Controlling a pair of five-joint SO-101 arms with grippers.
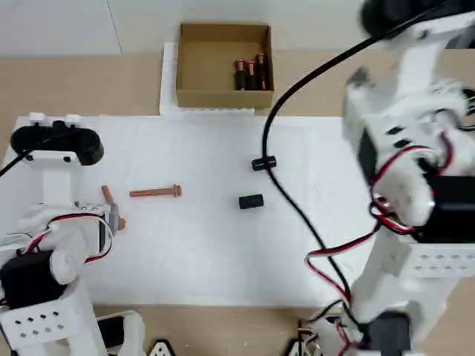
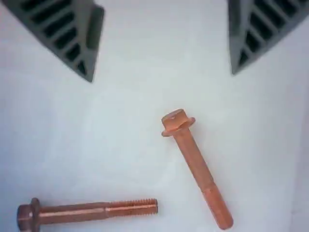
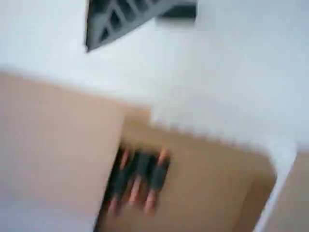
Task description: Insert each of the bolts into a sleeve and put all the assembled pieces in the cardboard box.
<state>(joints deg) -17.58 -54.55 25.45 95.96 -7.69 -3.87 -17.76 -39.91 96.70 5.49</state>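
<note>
**A:** What do we see on the left?

**B:** Our left tool (image 2: 161,75) hangs released over the white sheet (image 1: 193,252) on the table (image 1: 74,74), gripping nothing. Two copper bolts lie flat on the sheet below it. The first bolt (image 2: 195,166) lies at an angle to the second bolt (image 2: 87,212), and they do not touch.

**A:** And in the middle?

**B:** We find two black sleeves (image 1: 251,201) lying on the sheet, well apart from the bolts, one just beside a black cable (image 1: 286,193) and one partly under it.

**A:** Where is the cardboard box (image 1: 193,67)?

**B:** It is at the far edge of the sheet. Three assembled pieces (image 1: 251,74) lie side by side in its right part.

**A:** And the right side?

**B:** Our right arm (image 1: 415,170) is raised there. Our right tool (image 3: 135,17) looks down at the box, and we cannot tell whether it is released or clenched.
</note>
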